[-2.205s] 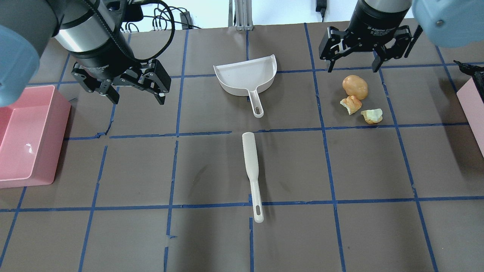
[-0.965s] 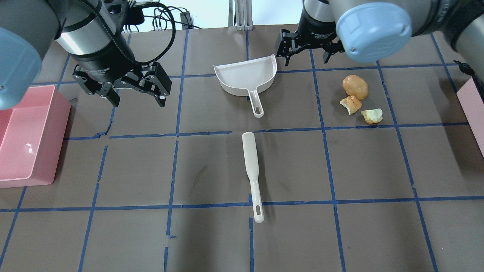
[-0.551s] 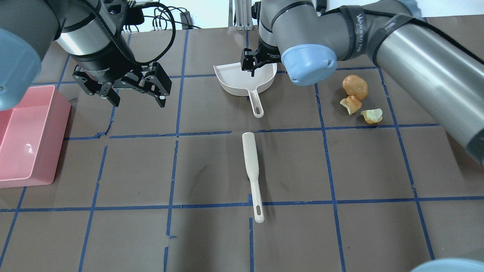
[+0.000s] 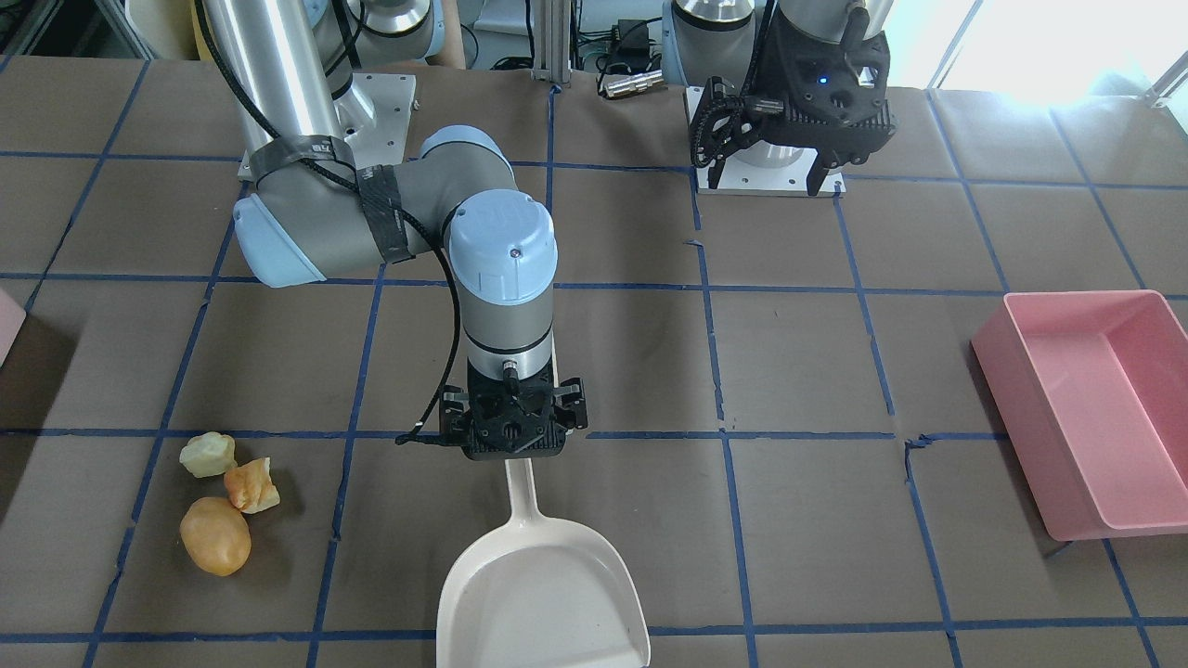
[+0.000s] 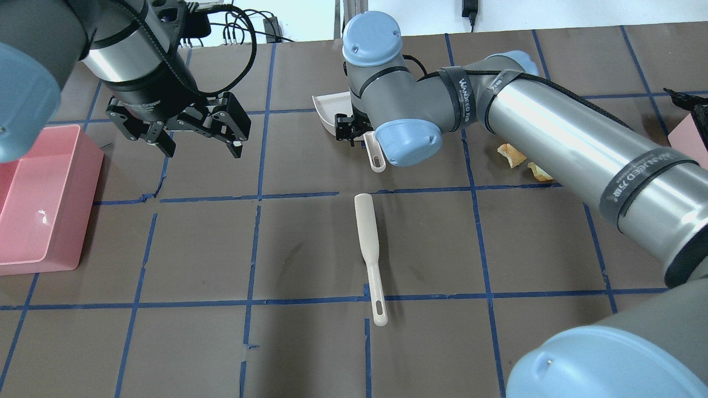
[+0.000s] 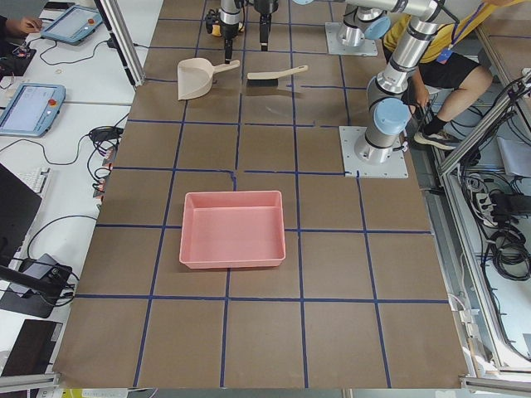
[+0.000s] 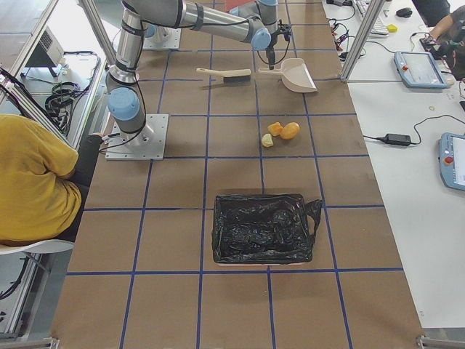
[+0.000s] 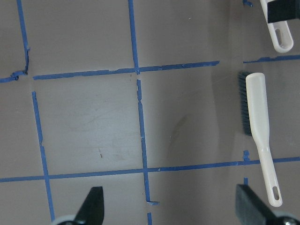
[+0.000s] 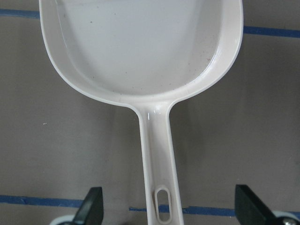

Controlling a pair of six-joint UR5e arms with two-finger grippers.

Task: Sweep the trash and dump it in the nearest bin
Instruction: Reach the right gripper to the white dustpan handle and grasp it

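Observation:
The trash lies in a cluster: a pale green-white chunk [image 4: 208, 455], an orange-and-white chunk [image 4: 251, 484] and an orange-yellow oval [image 4: 214, 535]. In the overhead view my right arm hides the oval. The bin shows as a pale pink sliver [image 5: 690, 145] at the right edge. My right gripper [image 9: 171, 213] is open, its fingers on either side of the white dustpan's [image 9: 140, 47] handle [image 4: 522, 492]. My left gripper [image 5: 196, 138] is open and empty above bare table.
A white hand brush [image 5: 368, 237] lies in the middle of the table, also in the left wrist view [image 8: 258, 122]. A large pink tray [image 5: 38, 199] stands at the left edge. In the exterior right view a black-lined container [image 7: 263, 227] sits near the trash.
My right arm has swung from the back right, past the trash, to the left and now sits over the dustpan's handle. The left arm has barely moved.

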